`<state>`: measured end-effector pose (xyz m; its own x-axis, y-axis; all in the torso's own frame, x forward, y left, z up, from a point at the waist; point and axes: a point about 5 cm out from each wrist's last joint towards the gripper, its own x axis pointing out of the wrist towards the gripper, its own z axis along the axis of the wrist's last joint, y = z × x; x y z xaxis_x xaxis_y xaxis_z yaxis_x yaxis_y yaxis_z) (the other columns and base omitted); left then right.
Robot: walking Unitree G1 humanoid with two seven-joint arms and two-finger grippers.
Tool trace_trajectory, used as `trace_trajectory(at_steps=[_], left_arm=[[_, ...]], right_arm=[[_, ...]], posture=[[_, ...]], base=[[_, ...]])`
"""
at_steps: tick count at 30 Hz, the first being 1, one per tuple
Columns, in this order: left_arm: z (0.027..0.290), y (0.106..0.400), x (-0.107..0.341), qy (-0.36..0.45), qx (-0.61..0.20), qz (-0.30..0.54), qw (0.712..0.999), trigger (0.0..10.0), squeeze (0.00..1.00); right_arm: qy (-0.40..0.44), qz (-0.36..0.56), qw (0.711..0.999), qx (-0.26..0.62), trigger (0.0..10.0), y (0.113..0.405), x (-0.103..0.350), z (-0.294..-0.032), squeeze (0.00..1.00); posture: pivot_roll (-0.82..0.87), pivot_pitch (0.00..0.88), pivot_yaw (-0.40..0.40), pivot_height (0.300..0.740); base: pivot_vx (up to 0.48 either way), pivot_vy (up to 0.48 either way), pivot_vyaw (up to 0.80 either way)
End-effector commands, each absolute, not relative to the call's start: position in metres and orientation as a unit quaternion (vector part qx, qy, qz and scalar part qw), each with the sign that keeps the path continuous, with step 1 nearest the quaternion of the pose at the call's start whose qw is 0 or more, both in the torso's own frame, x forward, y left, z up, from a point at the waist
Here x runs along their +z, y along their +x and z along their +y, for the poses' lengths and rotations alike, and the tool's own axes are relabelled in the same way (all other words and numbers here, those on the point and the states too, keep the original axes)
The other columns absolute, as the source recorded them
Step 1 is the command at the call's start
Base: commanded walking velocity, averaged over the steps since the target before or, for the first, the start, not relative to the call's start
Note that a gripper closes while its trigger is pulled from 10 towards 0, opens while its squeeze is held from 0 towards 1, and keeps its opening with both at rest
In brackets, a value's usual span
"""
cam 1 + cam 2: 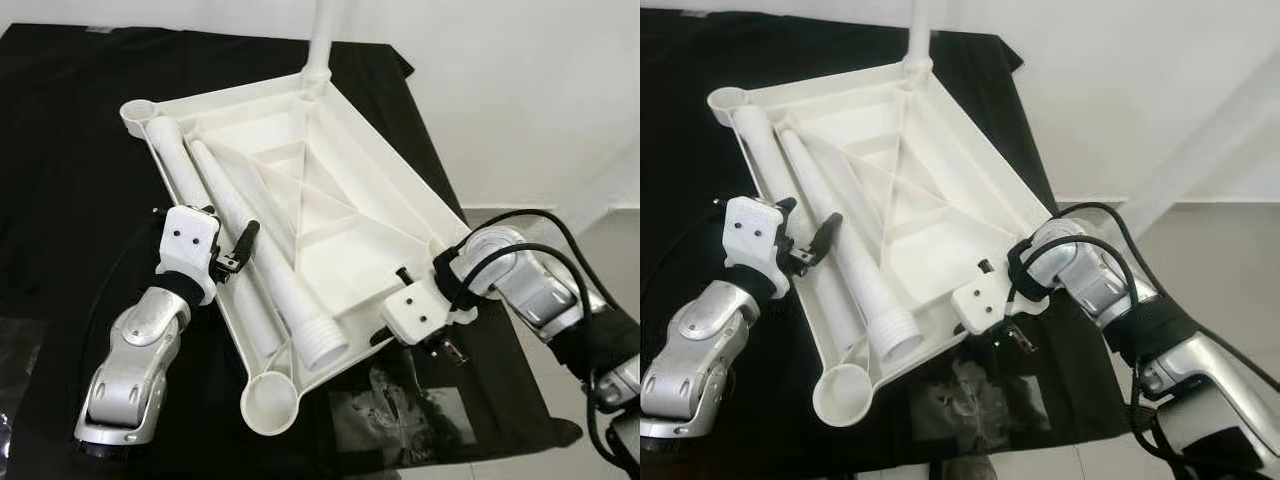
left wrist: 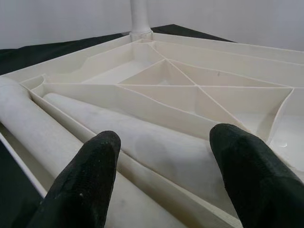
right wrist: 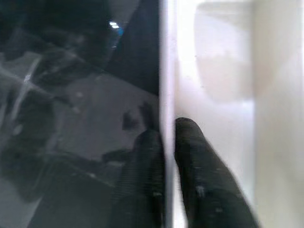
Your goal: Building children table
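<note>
Nearest the robot, a black cloth [image 1: 70, 180] with clear, shiny plastic film lying on it covers a table. On the cloth lies the white ribbed plastic children's tabletop [image 1: 340, 170], turned underside up, a round leg socket [image 1: 268, 403] at its near corner.

On the robot's right, the right gripper [image 3: 166, 142] has its two black fingers pinched together on the thin near rim of the tabletop, one finger outside over the cloth, the other inside the tray.

On the robot's left, the left gripper [image 1: 235, 250] is down low at the tabletop's left side with its fingers [image 2: 90, 180] spread apart, gripping nothing. Just beneath them lie two loose white plastic tube legs [image 1: 250, 250] side by side in the underside, the inner one ending in a threaded tip [image 1: 325, 345] near the socket.

At the far corner, a third white leg [image 1: 322, 40] stands upright in its socket, with a white wall [image 1: 520, 90] behind.
</note>
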<state>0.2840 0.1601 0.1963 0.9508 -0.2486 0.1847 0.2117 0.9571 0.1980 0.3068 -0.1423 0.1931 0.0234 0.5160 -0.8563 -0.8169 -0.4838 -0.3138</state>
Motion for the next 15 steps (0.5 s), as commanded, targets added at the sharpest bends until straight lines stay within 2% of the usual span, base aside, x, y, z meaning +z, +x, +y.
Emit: trace_trajectory(at_steps=[1,6,9,12,14,15], left_arm=[[0.159,0.283,0.193,0.095,-0.117,-0.099,0.984,10.0,0.00],[0.164,0.283,0.196,0.097,-0.108,-0.103,0.984,10.0,0.00],[0.174,0.282,0.202,0.098,-0.095,-0.110,0.984,10.0,0.00],[0.176,0.282,0.203,0.099,-0.093,-0.112,0.984,10.0,0.00],[0.185,0.282,0.206,0.098,-0.082,-0.115,0.985,10.0,0.00],[0.185,0.282,0.206,0.098,-0.082,-0.115,0.985,10.0,0.00]], right_arm=[[-0.534,0.152,0.517,0.651,10.0,0.315,0.192,-0.145,1.00],[-0.508,0.148,0.540,0.655,10.0,0.315,0.205,-0.151,1.00],[-0.447,0.139,0.559,0.685,10.0,0.306,0.226,-0.159,1.00],[-0.432,0.135,0.563,0.691,10.0,0.303,0.231,-0.161,1.00],[-0.393,0.107,0.591,0.696,10.0,0.300,0.243,-0.161,1.00],[-0.393,0.107,0.591,0.696,10.0,0.300,0.243,-0.161,1.00]], posture=[[0.03,0.242,-0.133,0.740],[0.03,0.243,-0.134,0.740],[0.03,0.242,-0.136,0.740],[0.03,0.242,-0.136,0.740],[0.02,0.240,-0.136,0.740],[0.02,0.240,-0.136,0.740]], base=[[0.000,0.000,0.00],[0.000,0.000,0.00],[0.000,0.000,0.00],[0.000,0.000,0.00],[0.000,0.000,0.00],[0.000,0.000,0.00]])
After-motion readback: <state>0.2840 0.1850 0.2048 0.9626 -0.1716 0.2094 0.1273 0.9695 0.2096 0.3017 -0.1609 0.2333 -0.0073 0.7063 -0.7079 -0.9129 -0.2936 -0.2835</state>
